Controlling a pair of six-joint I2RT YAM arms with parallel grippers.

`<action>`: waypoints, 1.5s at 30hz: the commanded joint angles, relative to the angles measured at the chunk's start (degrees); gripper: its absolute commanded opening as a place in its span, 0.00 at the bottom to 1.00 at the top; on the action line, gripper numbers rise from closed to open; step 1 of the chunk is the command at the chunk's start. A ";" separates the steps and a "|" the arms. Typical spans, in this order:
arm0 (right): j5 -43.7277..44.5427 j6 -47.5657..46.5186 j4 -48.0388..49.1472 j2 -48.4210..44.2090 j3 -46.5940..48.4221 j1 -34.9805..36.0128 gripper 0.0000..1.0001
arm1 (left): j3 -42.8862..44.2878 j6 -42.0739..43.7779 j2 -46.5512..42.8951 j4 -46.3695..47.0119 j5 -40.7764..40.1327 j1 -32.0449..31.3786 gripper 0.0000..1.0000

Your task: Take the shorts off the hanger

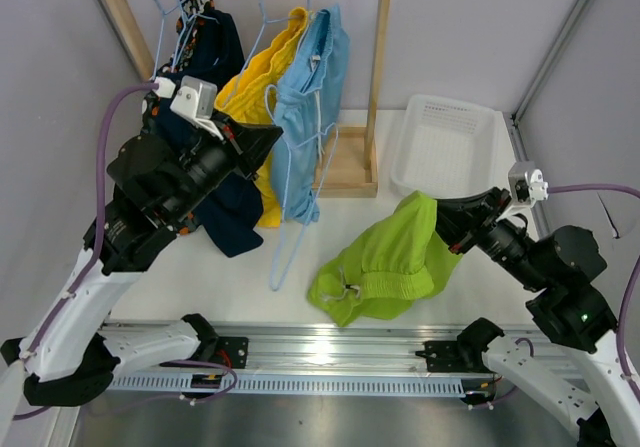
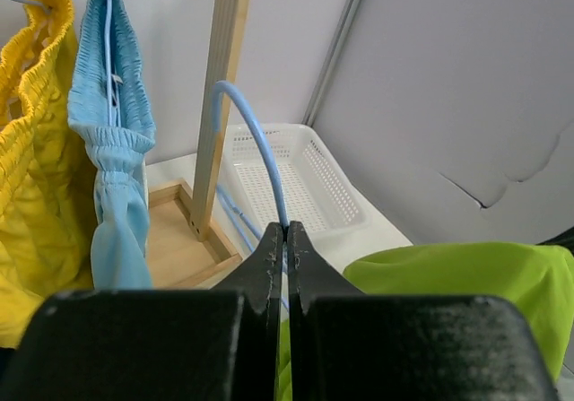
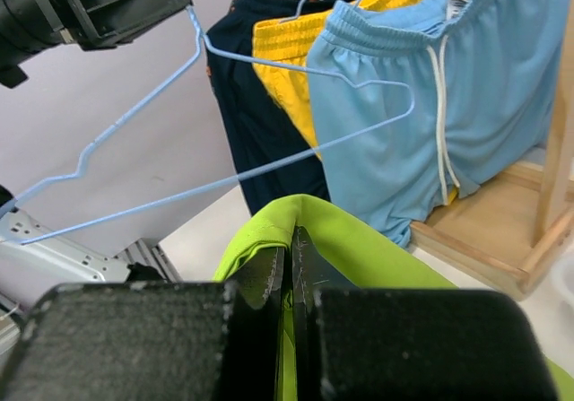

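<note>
**A:** Where did we find the lime green shorts [image 1: 385,262] at that moment?

**B:** They were already off the hanger [image 2: 267,159]. The right gripper [image 3: 289,239] was pressed closed on 1 fold of them, and their lower part lay on the table [image 1: 250,277], near the white basket [image 1: 450,137]. The left gripper [image 2: 287,231] had its 2 fingers squeezed together on the thin blue wire and held the bare hanger in the air.

**A:** So what did we fear?

**B:** We judged 3 risks. First, the free end of the hanger hung just beside the light blue shorts [image 1: 310,97] and their cord. A careless swing of the left arm could have hooked that cloth and dragged the pair off the rack [image 1: 378,57]. Second, the wire was thin and smooth, so it could have turned or slipped in such a narrow pinch.

**A:** And the 3rd?

**B:** The right fingers held only a small fold. The fabric was soft, so it could have slid out during a lift, or its hem could have trailed on the table and missed wherever it was to go.

**A:** Was the rest of the job safe?

**B:** Not fully. 4 pairs were on the rack: light blue, the yellow shorts [image 1: 255,82], the dark navy shorts [image 1: 225,207] and the dark floral shorts [image 1: 195,2]. The left arm stood very near the navy pair, and we thought it could brush them.
</note>
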 commanded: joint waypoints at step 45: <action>13.04 8.00 25.39 45.39 6.74 -38.71 0.68 | 56.96 17.51 45.15 -12.69 0.24 5.12 0.00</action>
